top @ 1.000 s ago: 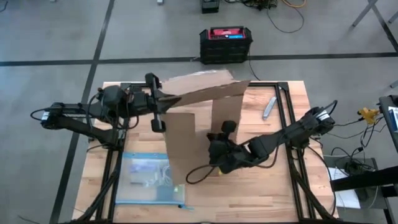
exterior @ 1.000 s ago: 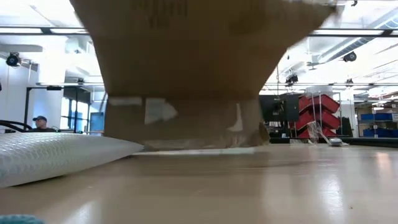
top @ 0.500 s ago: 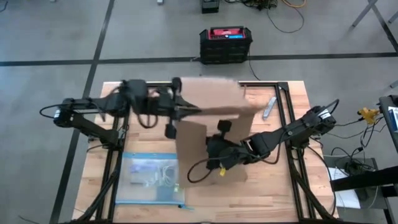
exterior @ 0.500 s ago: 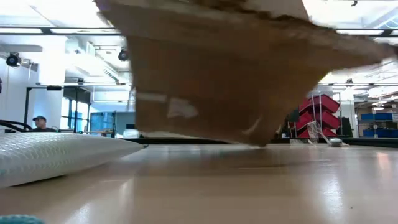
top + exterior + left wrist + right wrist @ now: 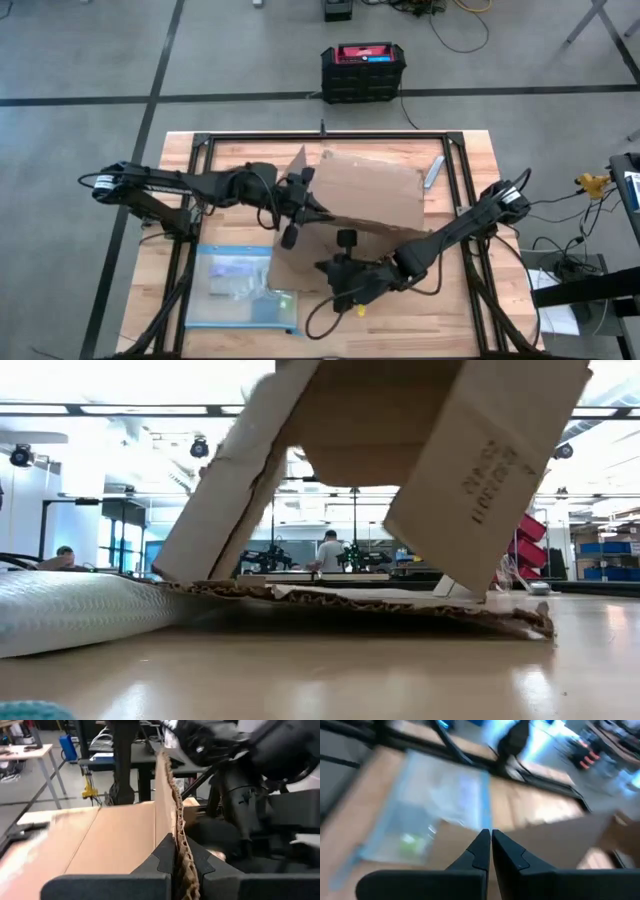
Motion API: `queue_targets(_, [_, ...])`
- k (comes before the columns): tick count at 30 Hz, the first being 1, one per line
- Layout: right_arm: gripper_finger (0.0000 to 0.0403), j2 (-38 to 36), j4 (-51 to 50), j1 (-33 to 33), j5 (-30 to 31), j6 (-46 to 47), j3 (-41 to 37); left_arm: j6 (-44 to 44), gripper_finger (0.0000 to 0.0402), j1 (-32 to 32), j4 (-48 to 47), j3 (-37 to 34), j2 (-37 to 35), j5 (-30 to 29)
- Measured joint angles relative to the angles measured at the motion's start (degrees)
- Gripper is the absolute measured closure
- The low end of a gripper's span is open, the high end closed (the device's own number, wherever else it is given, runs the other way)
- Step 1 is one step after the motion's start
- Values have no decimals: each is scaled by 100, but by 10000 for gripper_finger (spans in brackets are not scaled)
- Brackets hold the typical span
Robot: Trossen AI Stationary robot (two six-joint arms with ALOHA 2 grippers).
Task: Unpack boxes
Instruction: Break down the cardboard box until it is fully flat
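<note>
The brown cardboard box lies tipped on the middle of the table. One flap lies tilted on the wood, its near edge raised, and two others stand raised. My left gripper reaches in from the table's left and is shut on a cardboard edge. My right gripper is shut at the box's near side, over brown cardboard, pointing toward the plastic bag. My left gripper pinches a raw corrugated edge of the box between its two fingers. The fingers come nearly level from the table's left, and the edge stands upright between them. The box's lower flap rests on the table. My right gripper: whether it touches the cardboard, I cannot tell.
A clear blue-edged plastic bag lies at the near left, close to the box's flap. A small grey object lies at the far right. A black crate with a red top stands on the floor beyond the far edge.
The box was held up off the table and has come down and tipped over; it now lies with a flap on the wood. My left gripper has gone down and toward the table's middle with it, rolling as it went. My right gripper has moved toward the near edge.
</note>
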Motion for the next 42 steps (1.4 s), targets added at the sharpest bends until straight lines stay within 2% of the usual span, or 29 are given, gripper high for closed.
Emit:
queue_targets(2, [401,41,-631,24,347,577,0,-37,401,5,334,-260,-2,-16])
queue_targets(6, [400,17,-1801,62,501,1821,-2,-55,401,32,842,-599,50,-31])
queue_targets(12, [400,-141,-3282,329,394,3301,-2,-72,401,65,1226,-924,427,-52])
queue_targets(21, [400,-320,-5038,882,43,5170,10,36,401,237,1532,-937,1403,-15])
queue_targets(25, [400,-534,-5117,1113,48,5447,39,146,401,612,1493,-937,1794,-1])
queue_targets(31, [400,-819,-5164,1198,102,5330,48,467,402,1423,1587,-913,2131,44])
queue_targets(37, [401,-1147,-5209,1143,404,5033,45,908,402,2107,1794,-910,2273,707])
queue_targets(42, [401,-1425,-5353,950,683,4938,23,1230,402,2076,1734,-926,2464,1132])
